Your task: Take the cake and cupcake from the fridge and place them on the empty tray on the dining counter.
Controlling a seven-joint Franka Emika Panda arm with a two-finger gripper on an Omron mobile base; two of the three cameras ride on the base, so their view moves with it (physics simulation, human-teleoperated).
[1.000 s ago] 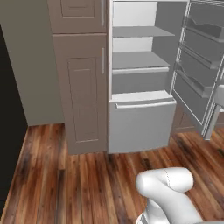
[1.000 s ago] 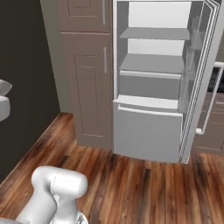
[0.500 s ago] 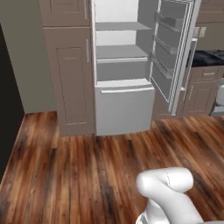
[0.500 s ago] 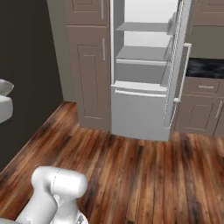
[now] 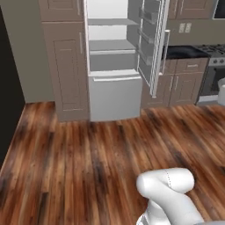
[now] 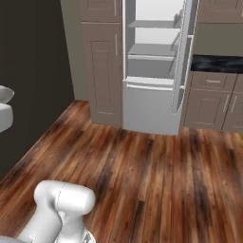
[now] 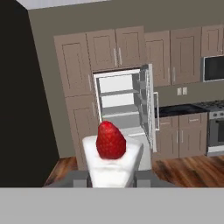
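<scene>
Cake (image 7: 112, 162) sits clamped in the gripper (image 7: 112, 178), close before the hand camera: a white wedge topped with 1 red fruit. The 2 fingers (image 7: 80, 178) press its flanks, 1 on each side, visible as grey tips at the wedge's base. Beyond it the fridge (image 5: 115, 94) stands well apart across the wooden floor (image 5: 88, 154), its upper door (image 5: 154, 44) swung open to the right and its lower drawer shut. Pale grey shelves (image 6: 151, 50) show inside the upper compartment. Brown cabinets (image 5: 66, 66) flank the fridge, and a stove (image 5: 215, 66) stands far right.
</scene>
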